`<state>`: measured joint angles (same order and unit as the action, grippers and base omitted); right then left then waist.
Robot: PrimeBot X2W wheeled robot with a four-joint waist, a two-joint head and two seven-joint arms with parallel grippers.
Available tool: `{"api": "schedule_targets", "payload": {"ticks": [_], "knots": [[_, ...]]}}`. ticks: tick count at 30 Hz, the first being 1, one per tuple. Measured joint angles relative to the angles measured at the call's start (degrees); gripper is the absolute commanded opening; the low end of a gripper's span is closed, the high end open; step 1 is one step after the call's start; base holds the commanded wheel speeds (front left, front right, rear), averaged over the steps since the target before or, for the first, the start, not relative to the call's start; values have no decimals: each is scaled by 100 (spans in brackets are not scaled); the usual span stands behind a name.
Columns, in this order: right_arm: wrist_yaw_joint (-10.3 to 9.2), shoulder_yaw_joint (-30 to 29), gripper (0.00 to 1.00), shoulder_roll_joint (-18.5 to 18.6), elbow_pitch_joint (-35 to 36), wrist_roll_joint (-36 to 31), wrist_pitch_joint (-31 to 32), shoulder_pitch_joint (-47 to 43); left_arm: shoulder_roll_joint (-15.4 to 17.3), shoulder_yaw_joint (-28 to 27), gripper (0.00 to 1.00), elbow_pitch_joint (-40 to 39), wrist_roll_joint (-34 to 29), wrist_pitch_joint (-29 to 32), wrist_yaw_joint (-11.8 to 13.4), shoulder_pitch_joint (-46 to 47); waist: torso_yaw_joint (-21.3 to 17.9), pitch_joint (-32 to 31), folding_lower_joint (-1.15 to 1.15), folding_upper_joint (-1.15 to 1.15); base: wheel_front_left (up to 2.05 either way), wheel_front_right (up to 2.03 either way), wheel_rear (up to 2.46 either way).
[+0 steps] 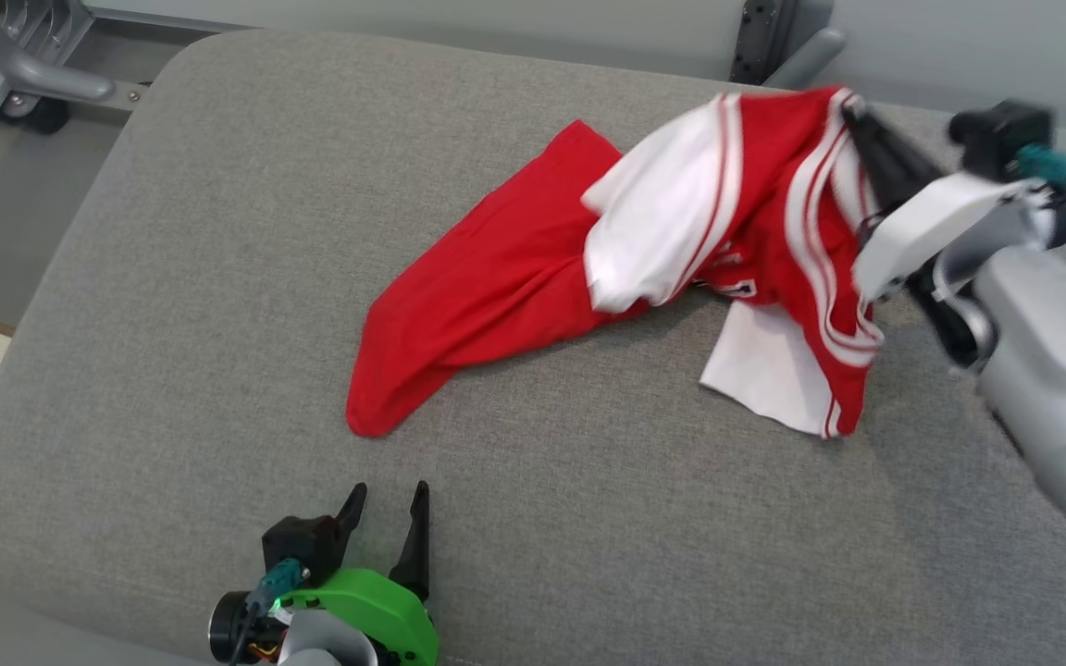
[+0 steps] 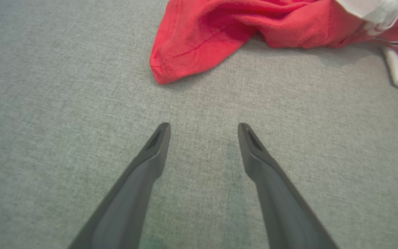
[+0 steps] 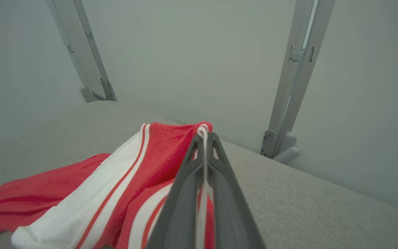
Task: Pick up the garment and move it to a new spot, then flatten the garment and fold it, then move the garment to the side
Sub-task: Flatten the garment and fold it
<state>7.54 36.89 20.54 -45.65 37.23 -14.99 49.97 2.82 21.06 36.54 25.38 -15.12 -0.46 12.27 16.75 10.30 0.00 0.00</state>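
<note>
The red and white garment (image 1: 496, 277) lies in the far right part of the grey fabric-covered table (image 1: 172, 324). Its plain red end trails toward the middle, and a white panel lies flat nearer the right edge. The right gripper (image 1: 852, 111) is near the far right corner. Its jaws are pinched tight on a white-trimmed hem, and the right wrist view shows a thin fold of white cloth squeezed between the two fingers (image 3: 185, 180). That end of the cloth is raised off the table and hangs from the grip, while the rest rests on the surface. A hold on an edge rather than the bulk seems chosen so the garment will unfurl as it is carried to its new spot. The left gripper (image 1: 390, 509) rests near the front edge, jaws spread wide with nothing between them. It is close to the red tail but apart from it, probably ready to take a second corner for flattening.
</note>
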Motion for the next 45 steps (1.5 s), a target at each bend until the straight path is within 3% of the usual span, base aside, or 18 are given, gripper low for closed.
{"api": "schedule_targets", "payload": {"ticks": [5,6,7,8,12,16,19,22,26,27,35,45], "knots": [[-1,-1611,0,394,-1101,-935,-5,572,1,148,100,47,0,0,-30,77,188,109,0,0,0,0,0],[0,-1933,12,498,-1439,-1256,-5,654,2,191,100,71,12,-1,-31,107,239,130,0,0,0,0,0],[-1,-2349,87,581,-1797,-1427,-5,726,1,236,100,79,15,0,-33,126,291,149,0,0,0,0,0],[-1,-2661,100,675,-2106,-1652,-5,776,2,274,100,86,26,0,-35,131,343,165,0,0,0,0,0],[-5,-3732,100,669,-2277,-2385,-7,683,2,293,100,104,46,-1,1,129,487,211,0,0,0,0,0],[-3,-4564,100,167,-1626,-2969,-5,58,0,241,100,105,65,-1,40,114,410,213,0,0,0,0,0],[-5,-4733,100,-390,-981,-3188,-7,-477,-2,129,100,102,7,0,40,83,280,178,0,0,0,0,0],[-2,-4441,100,-844,-424,-3212,-7,-1032,0,66,100,112,-60,-1,21,33,103,97,0,0,0,0,0],[-1,-3705,100,-1107,119,-2942,-7,-1832,-1,-13,100,111,-109,-1,-7,-16,-154,-84,0,0,0,0,0],[-1,-3275,100,-1116,366,-2793,-7,-2173,-2,-31,100,113,-125,0,-12,-29,-265,-176,0,0,0,0,0],[-1,-1597,100,-1022,864,-2176,-7,-2991,-2,-35,100,185,-131,-1,-63,-194,-497,-481,0,0,0,0,0],[-1,-1147,100,-802,321,-2168,-7,-2605,0,24,100,157,-88,-1,-73,-219,-291,-364,0,0,0,0,0]]}}
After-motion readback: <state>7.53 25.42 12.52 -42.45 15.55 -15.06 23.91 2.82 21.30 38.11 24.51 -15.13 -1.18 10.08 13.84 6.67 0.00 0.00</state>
